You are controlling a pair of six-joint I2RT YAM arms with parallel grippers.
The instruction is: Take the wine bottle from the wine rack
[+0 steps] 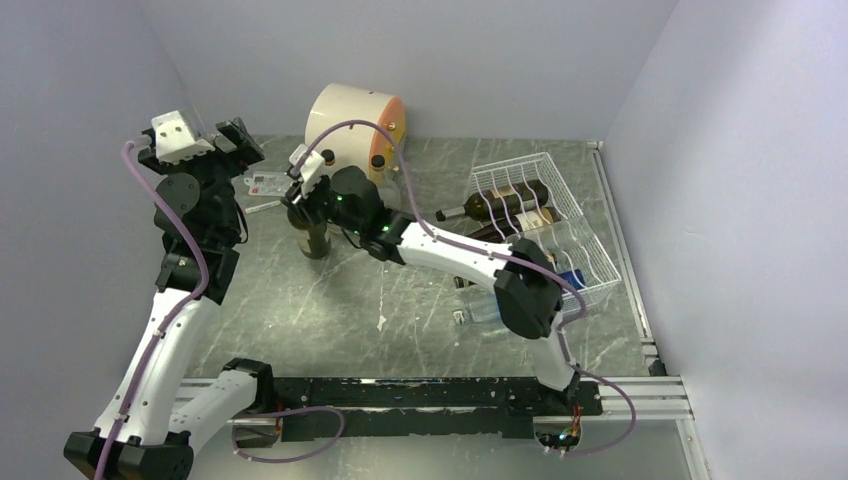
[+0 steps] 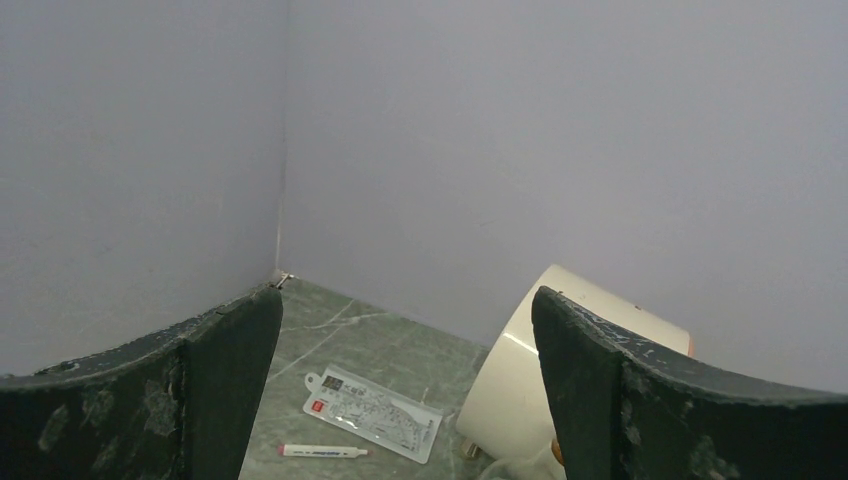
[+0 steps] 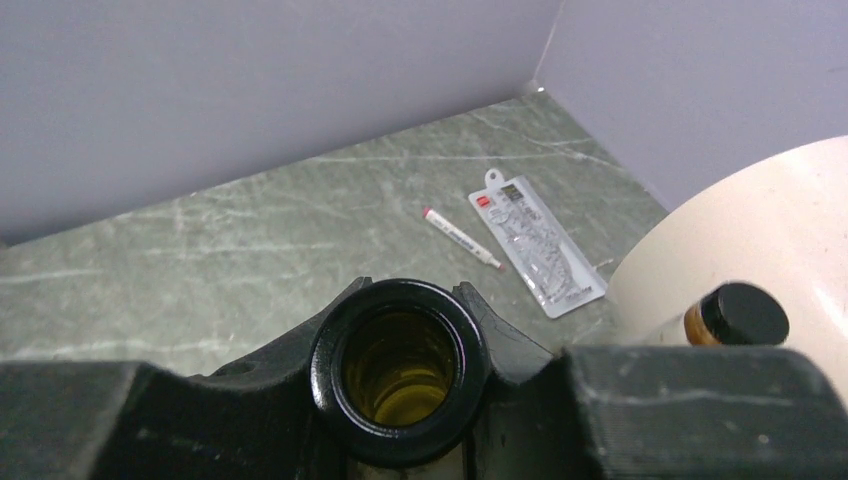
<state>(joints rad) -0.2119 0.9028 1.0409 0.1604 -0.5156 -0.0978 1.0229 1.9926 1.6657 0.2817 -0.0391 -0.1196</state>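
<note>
R gripper [image 1: 305, 193] is clamped tight on the neck of the wine bottle [image 1: 314, 238]. The wrist cam looks straight down the bottle's open mouth, w/ fingers hugging both sides. Bottle stands upright, base on or v. close to the table [image 1: 300, 310]; I can't tell contact from here. It's well left of the wine rack [image 1: 545, 225], so it's off the rack already.

I judge this as the set-down step. Next I need to confirm the base is seated, then open the jaws and lift straight up w/o tipping it. It's tall on a narrow base, so any sideways drag on release could topple it.

L gripper [image 1: 238, 138] is wide open, holding nothing, raised near the left wall, pointed at the back corner. It's out of the way.

Room: the cream drum [image 1: 350, 112] sits just behind-right of the bottle, w/ two capped clear glass bottles by it. A marker [image 3: 462, 239] and plastic packet [image 3: 537, 247] lie behind-left on the table. Open table is toward me, nearer the bases. Rack holds other bottles, and the R elbow hangs by its near corner, so I'd retract w/ care there.
</note>
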